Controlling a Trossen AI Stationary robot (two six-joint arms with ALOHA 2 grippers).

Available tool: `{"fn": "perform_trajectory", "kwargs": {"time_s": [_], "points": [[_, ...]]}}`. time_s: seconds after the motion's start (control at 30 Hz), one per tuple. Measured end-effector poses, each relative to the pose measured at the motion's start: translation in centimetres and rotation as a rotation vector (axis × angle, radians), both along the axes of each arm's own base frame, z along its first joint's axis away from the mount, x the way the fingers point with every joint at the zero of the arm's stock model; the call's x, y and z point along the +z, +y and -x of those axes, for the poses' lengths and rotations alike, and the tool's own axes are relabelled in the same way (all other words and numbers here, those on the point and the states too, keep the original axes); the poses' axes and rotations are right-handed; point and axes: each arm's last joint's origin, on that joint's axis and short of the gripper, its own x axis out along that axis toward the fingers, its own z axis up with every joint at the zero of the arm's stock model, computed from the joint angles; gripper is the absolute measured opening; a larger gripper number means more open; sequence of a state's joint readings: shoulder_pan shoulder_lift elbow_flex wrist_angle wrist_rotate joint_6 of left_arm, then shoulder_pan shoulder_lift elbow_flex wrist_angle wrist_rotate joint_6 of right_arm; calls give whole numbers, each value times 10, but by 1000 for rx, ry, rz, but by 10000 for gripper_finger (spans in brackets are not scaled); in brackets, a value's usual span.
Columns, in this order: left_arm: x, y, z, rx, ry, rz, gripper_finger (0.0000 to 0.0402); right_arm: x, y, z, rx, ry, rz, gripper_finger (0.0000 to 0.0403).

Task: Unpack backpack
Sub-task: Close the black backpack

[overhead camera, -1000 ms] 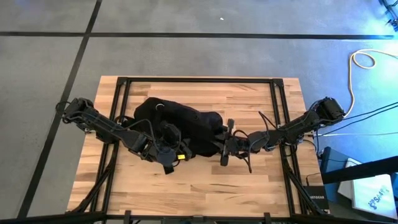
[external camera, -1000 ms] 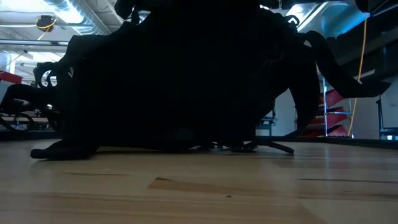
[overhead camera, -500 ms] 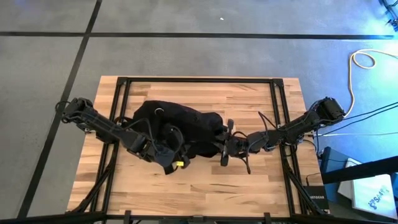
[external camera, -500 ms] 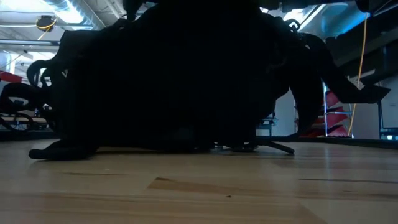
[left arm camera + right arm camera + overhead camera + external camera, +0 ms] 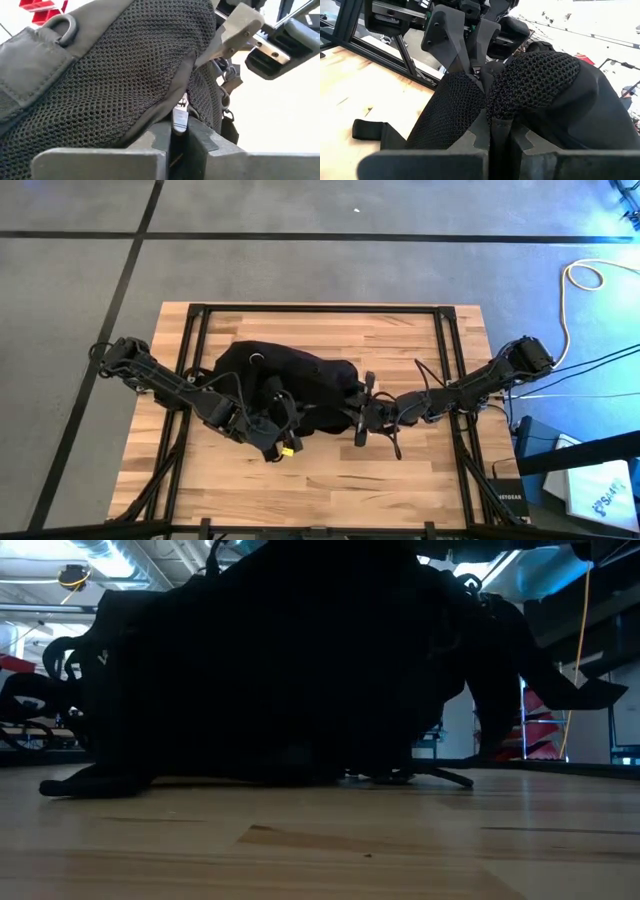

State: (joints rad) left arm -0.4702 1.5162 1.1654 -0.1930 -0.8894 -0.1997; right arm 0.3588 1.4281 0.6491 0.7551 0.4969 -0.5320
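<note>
The backpack [image 5: 290, 380] sat mid-table. Left gripper [image 5: 176, 137] pinched its zipper pull [image 5: 179, 117] at the near edge, while right gripper [image 5: 491, 131] clamped mesh fabric on the pack's right side.

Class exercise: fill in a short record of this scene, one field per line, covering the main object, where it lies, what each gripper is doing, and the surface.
object: backpack, black, with mesh fabric
position: lying near the middle of the wooden table
left gripper: shut on a small silver zipper pull at the backpack's near edge
right gripper: shut on a fold of the backpack's mesh, at its right end
loose part: a black strap lies flat on the table
</note>
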Motion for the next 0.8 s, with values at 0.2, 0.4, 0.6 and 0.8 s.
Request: {"fn": "perform_trajectory", "kwargs": {"time_s": [0.2,0.4,0.6,0.8], "points": [[-1,2,0,-21,41,-42,24,0,0,0,0,4,1,0],[-2,-1,2,-88,139,-218,53,-1,0,0,1,6,2,0],[-2,-2,2,-179,257,-445,125,-1,0,0,2,7,2,0],[-1,0,3,-195,372,-669,164,-1,0,0,-1,7,-1,0]]}}
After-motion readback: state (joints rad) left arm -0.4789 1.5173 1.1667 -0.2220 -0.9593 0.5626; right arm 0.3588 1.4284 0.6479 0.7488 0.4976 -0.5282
